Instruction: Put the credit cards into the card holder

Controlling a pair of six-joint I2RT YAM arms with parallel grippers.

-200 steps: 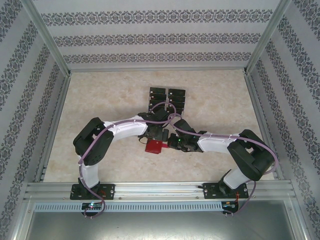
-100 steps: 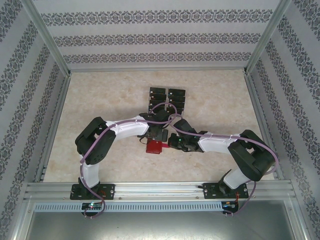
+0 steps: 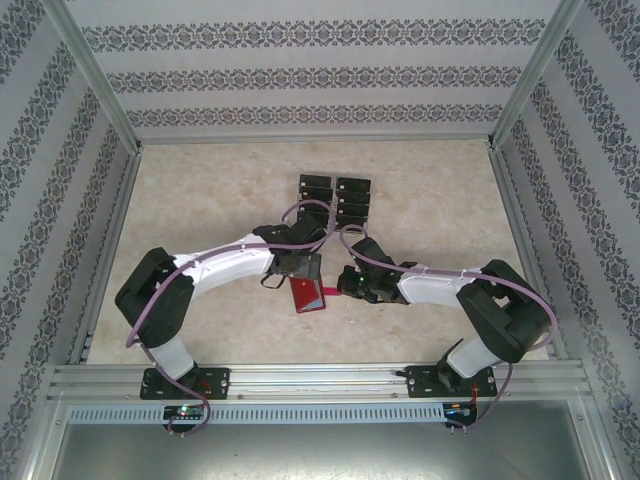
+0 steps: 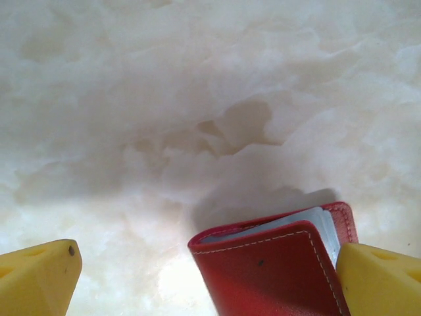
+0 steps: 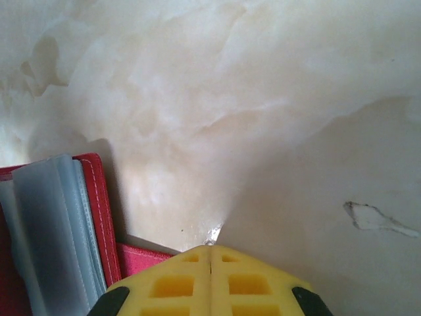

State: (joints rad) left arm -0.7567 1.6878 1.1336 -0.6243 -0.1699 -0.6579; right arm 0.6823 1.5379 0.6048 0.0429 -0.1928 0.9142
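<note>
The pale marbled table (image 3: 200, 200) carries everything. The card holder (image 3: 307, 296) lies near its middle, slightly toward the near edge, between the two grippers. The credit cards (image 3: 335, 198) sit in two short columns beyond it, toward the far edge and apart from it.

The card holder is a small red leather-like wallet with pale stitching along its rim, and grey-blue plastic sleeves (image 5: 56, 224) show inside. It looks light, soft and floppy, so one cover will likely swing or slide unless the other is pinned. The best hold is probably on a cover edge or the thin flap (image 5: 148, 258), not on the slick sleeves.

The right gripper (image 5: 210, 260) has its yellow fingers pressed together, and the red flap runs under their tips, so it appears to pinch that flap. The left gripper (image 4: 207, 263) stands with its fingers wide apart. The red cover lies between them, close against one pad and well clear of the other, so it holds nothing.

The cards are flat, black and stiff-looking with small pale marks. They are thin and sit in overlapping tiers, so they will likely be hard to lift except by an edge.
</note>
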